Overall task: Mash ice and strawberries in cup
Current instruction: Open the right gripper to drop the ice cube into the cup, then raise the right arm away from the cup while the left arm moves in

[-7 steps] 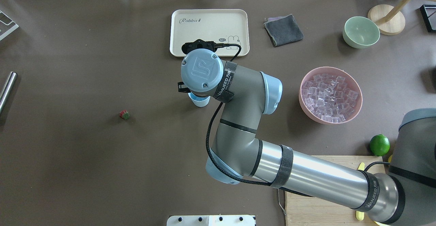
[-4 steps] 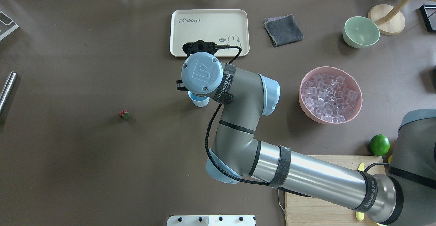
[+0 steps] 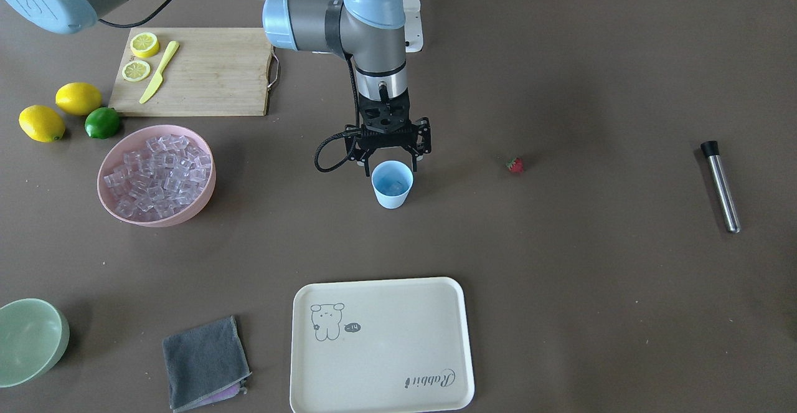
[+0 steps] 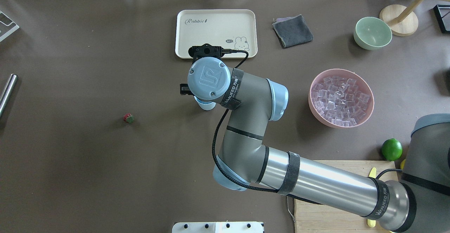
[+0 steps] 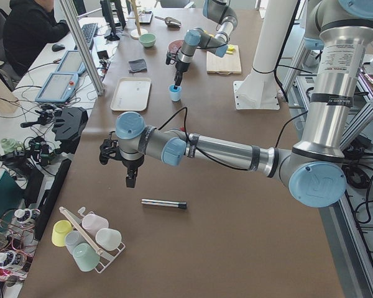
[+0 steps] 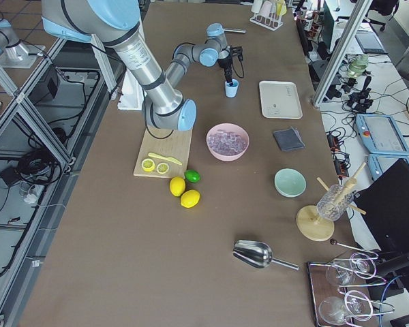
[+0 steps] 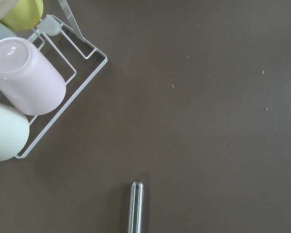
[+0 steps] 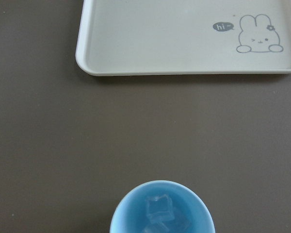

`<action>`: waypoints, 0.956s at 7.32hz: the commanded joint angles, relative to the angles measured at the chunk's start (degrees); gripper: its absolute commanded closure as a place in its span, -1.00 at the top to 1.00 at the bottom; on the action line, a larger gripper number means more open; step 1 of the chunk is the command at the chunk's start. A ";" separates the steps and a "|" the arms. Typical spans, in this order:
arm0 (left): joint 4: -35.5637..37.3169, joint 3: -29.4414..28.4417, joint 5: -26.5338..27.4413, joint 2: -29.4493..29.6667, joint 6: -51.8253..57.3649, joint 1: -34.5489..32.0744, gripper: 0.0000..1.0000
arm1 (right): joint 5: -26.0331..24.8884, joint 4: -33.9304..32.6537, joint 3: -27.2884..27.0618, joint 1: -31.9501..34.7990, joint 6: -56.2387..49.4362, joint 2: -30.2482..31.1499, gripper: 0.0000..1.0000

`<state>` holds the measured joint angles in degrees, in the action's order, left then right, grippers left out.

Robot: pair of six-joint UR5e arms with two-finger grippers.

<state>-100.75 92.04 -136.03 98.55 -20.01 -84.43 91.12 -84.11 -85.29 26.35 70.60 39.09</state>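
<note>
The light-blue cup (image 3: 392, 189) stands mid-table with a few clear ice cubes (image 8: 160, 209) inside; only a sliver of it shows in the overhead view (image 4: 207, 105). My right gripper (image 3: 393, 165) hangs open and empty just above the cup's rim, pointing down. More ice (image 3: 155, 173) fills the pink bowl (image 3: 202, 192). The tiny red strawberry (image 3: 514, 164) lies alone on the table, apart from the cup; it also shows in the overhead view (image 4: 128, 118). My left gripper (image 5: 130, 181) hovers far off near a steel rod (image 5: 165, 203); I cannot tell whether it is open.
A cream tray (image 3: 380, 344), grey cloth (image 3: 202, 363) and pale green bowl (image 3: 28, 338) lie beyond the cup. A cutting board (image 3: 205, 83) with lemon slices, two lemons and a lime (image 3: 101, 123) sit by the robot. A cup rack (image 7: 63, 97) lies beside the rod (image 7: 136, 206).
The right wrist has shifted slightly toward the robot and now covers more of the cup in the overhead view. Strawberry, bowl and cup have not moved.
</note>
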 commanded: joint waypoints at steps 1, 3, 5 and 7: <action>-1.02 0.51 0.23 2.16 -6.15 4.60 0.96 | 4.30 -0.53 -8.77 3.33 -6.82 6.91 0.99; -1.03 2.51 4.17 8.73 -19.89 17.57 0.96 | 11.57 -8.75 -21.88 11.22 -16.85 16.16 0.99; -1.03 4.28 9.97 14.71 -29.19 27.87 0.96 | 18.63 -9.06 -26.23 21.41 -22.40 26.25 0.99; -1.03 4.99 15.49 18.86 -33.67 32.65 0.96 | 23.57 -7.14 -26.86 33.54 -38.88 37.14 0.99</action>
<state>-101.77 96.32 -124.18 115.17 -50.75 -54.82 112.14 -92.56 -111.49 52.94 41.11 69.31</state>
